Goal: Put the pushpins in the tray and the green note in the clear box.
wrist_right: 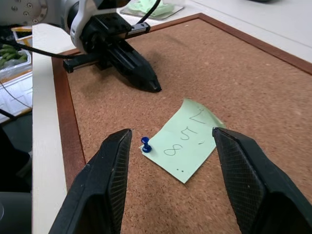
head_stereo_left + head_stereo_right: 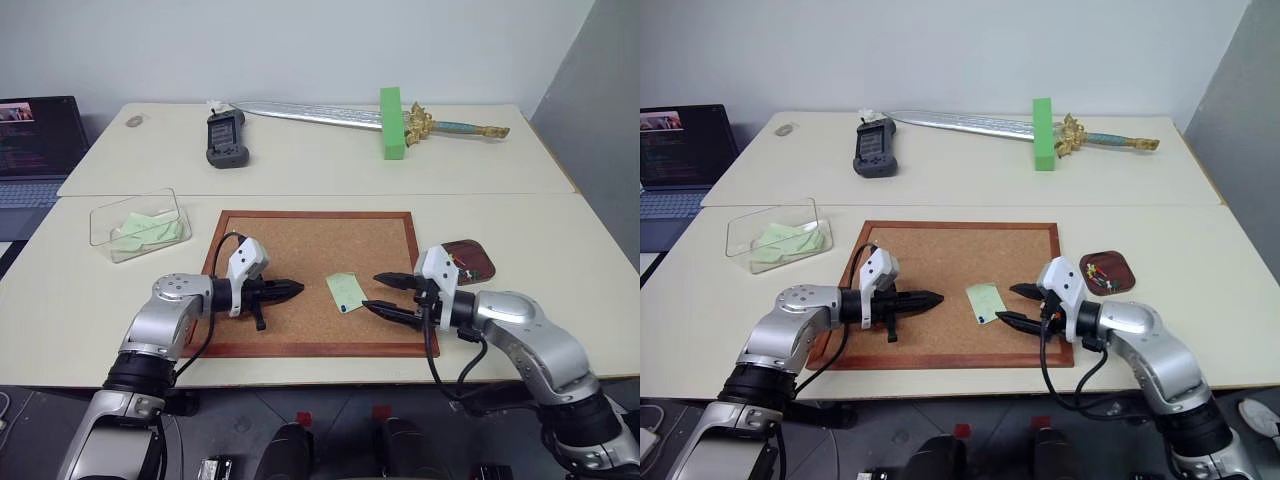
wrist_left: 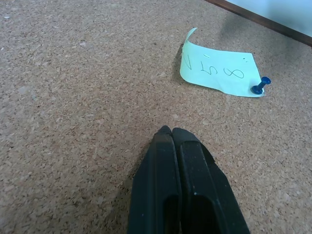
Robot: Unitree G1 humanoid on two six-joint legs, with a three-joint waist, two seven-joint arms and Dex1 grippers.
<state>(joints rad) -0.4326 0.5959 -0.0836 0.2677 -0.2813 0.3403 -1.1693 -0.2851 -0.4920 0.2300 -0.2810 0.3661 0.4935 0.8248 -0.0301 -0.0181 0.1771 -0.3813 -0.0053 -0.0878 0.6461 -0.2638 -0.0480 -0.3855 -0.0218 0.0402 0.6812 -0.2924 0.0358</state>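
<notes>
Your right hand (image 1: 168,141) is spread wide just over the corkboard (image 2: 300,250), its fingers flanking the green note (image 1: 187,139), which curls up at its free end, held at one corner by a blue pushpin (image 1: 146,145). Your left hand (image 2: 290,291) is pressed together, pointing at the note from its other side. The tray (image 2: 478,262) sits beyond your right hand on the bench (image 2: 560,240); the clear box (image 2: 140,225) stands near the board's far left corner.

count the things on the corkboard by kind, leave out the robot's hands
pale-green rectangular paper note: 1
blue plastic-headed pushpin: 1
total: 2, both on the wood-framed corkboard
</notes>
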